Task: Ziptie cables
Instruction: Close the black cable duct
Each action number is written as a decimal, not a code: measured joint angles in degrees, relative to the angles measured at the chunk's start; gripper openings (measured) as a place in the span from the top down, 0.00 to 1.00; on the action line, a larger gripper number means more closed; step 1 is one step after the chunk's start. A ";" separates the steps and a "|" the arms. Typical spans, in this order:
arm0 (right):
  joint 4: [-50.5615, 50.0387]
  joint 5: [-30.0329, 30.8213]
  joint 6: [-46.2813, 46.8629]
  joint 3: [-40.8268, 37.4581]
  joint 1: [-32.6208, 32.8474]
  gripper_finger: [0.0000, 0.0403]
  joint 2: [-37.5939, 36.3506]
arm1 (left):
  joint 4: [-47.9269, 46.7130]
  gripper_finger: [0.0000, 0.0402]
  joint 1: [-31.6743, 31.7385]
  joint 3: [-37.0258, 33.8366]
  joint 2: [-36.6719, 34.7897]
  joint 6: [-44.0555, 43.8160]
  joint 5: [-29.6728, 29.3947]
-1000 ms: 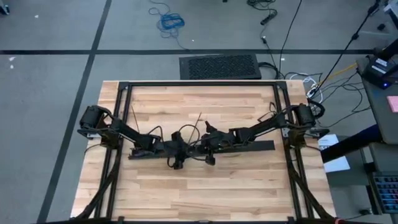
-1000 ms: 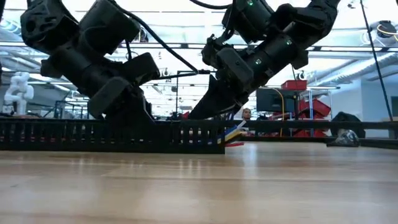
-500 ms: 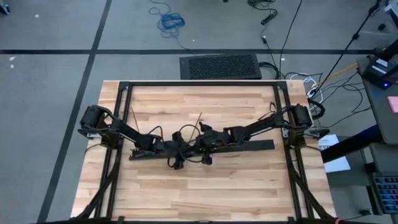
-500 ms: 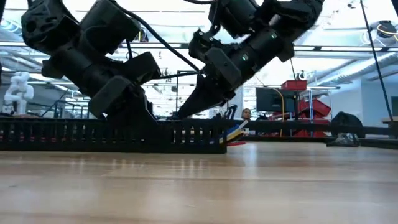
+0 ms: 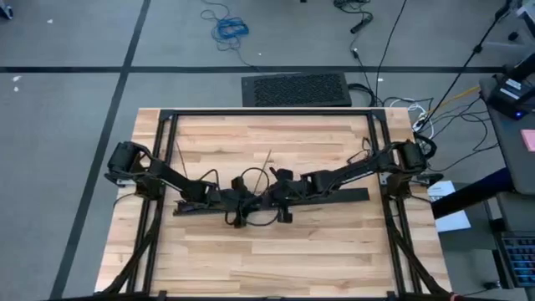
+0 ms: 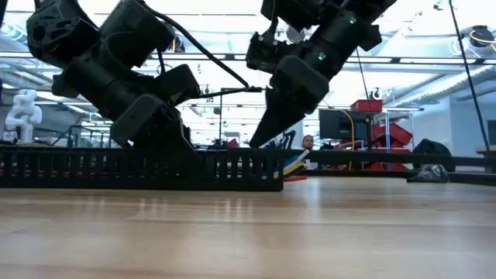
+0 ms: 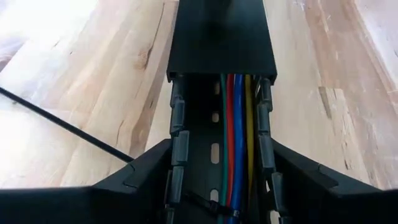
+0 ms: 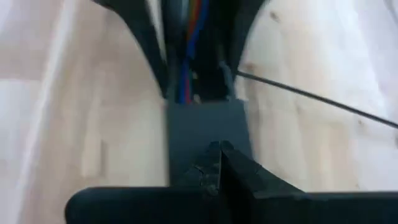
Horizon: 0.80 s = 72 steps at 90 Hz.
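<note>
Coloured cables (image 7: 237, 143) — green, red, blue, yellow — lie side by side inside the black slotted bar (image 7: 221, 37), running lengthwise under its solid lid; you see them clearly only in the left wrist view. In the low view just a tuft of cable ends (image 6: 294, 165) pokes out at the bar's end (image 6: 139, 168). From overhead the wires are hidden under both arms.

Zipties: a thin dark strip (image 7: 205, 202) crosses the channel floor near the left fingers; another thin black line (image 7: 65, 127) runs over the wood beside the bar, cut off at frame edge. A dark loop (image 5: 251, 180) & a straight tail (image 5: 177, 156) show on the table (image 5: 276, 259) in the high view; can't tell if the loop is ziptie or arm wiring.

Left gripper (image 5: 236, 201) sits on the bar mid-table, fingers (image 7: 143, 180) spread, holding the bar by both slotted walls. Right gripper (image 5: 276, 198) is just beside it, above the lid; its fingers (image 8: 219, 163) are pressed together, tips meeting, nothing between. Low view shows the right tip (image 6: 261, 139) above the bar, not touching it.

Near half of the table is bare wood; the frame rails (image 5: 267, 112) border the back & sides.
</note>
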 joint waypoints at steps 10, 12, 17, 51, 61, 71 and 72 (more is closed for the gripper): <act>3.63 -0.20 0.58 -0.01 0.21 1.00 2.14 | -0.01 0.43 -0.02 0.00 0.00 -0.14 0.01; 4.67 -0.61 0.61 0.00 0.20 1.00 2.77 | -0.01 0.43 -0.02 0.00 0.00 -0.24 0.02; 7.78 -2.15 0.61 0.17 0.06 1.00 4.24 | -0.01 0.43 -0.02 0.00 0.00 -0.20 0.01; 12.34 -5.04 -2.57 4.26 -1.77 1.00 8.90 | 0.01 0.43 -0.02 0.00 0.00 -0.32 0.00; 8.17 -4.18 -5.04 6.22 -0.95 1.00 7.37 | 0.04 0.43 0.02 0.15 0.00 -0.46 -0.06; 2.62 -1.41 -6.41 8.64 0.38 1.00 4.29 | 0.31 0.43 0.02 0.20 0.00 -0.44 -0.27; 2.08 -1.27 -6.44 8.81 0.45 1.00 4.03 | 0.31 0.43 0.02 0.20 0.00 -0.42 -0.29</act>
